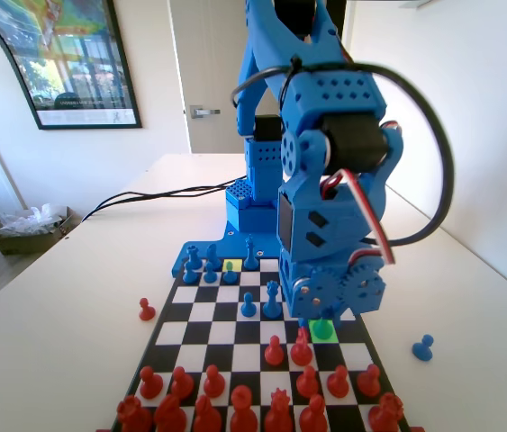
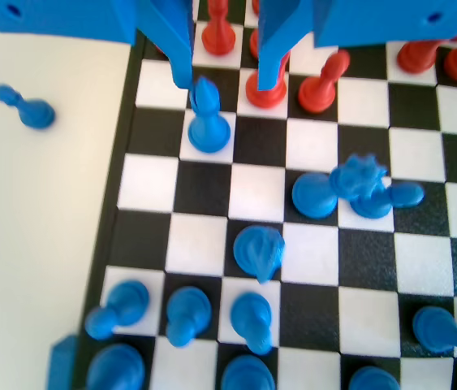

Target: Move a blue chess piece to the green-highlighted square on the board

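Note:
In the wrist view the blue chess piece [image 2: 209, 123] stands upright on a white cell in the board's second column from its left edge. My gripper [image 2: 225, 84] is partly shut, low and close to it. The left fingertip [image 2: 183, 75] is close to the piece's knob, and the right fingertip [image 2: 269, 77] is over a red pawn [image 2: 265, 94]. Nothing is gripped. In the fixed view the blue arm [image 1: 332, 270] is lowered over the green-highlighted square [image 1: 323, 330], where the piece [image 1: 323, 326] appears tinted green under the highlight.
A blue pawn [image 1: 422, 347] lies off the board on the right of the fixed view, and a red pawn [image 1: 147, 310] stands off it on the left. Red pieces [image 1: 274, 351] crowd the near rows. Two blue pieces [image 1: 272, 300] stand mid-board. A yellow-green cell [image 1: 231, 265] lies near the arm's base.

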Controlling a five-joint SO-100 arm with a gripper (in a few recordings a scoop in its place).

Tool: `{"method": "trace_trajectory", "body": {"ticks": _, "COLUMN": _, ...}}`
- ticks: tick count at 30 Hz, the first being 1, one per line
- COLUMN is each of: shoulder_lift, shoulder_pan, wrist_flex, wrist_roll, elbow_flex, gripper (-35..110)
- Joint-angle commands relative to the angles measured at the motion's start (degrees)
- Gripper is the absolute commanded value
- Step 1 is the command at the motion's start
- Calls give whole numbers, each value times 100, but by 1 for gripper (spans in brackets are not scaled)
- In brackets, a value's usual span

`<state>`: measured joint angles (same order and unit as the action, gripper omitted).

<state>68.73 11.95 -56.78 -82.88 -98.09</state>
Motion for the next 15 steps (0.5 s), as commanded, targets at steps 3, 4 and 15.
{"method": "trace_trajectory", "body": {"ticks": 3, "shoulder_lift": 721, "shoulder_pan": 141, "wrist_flex": -510, "wrist_roll": 35, "elbow_flex": 773, "gripper": 8}}
{"method": "trace_trajectory", "body": {"ticks": 4, "shoulder_lift": 773, "shoulder_pan": 141, "wrist_flex": -562, "wrist_roll": 35, "elbow_flex": 809, "gripper": 7}}
{"method": "trace_trajectory", "body": {"ticks": 15, "shoulder_lift": 2057, "shoulder_pan": 18, "wrist_flex": -1178, "wrist_roll": -149, "elbow_flex": 650, "gripper": 1}}
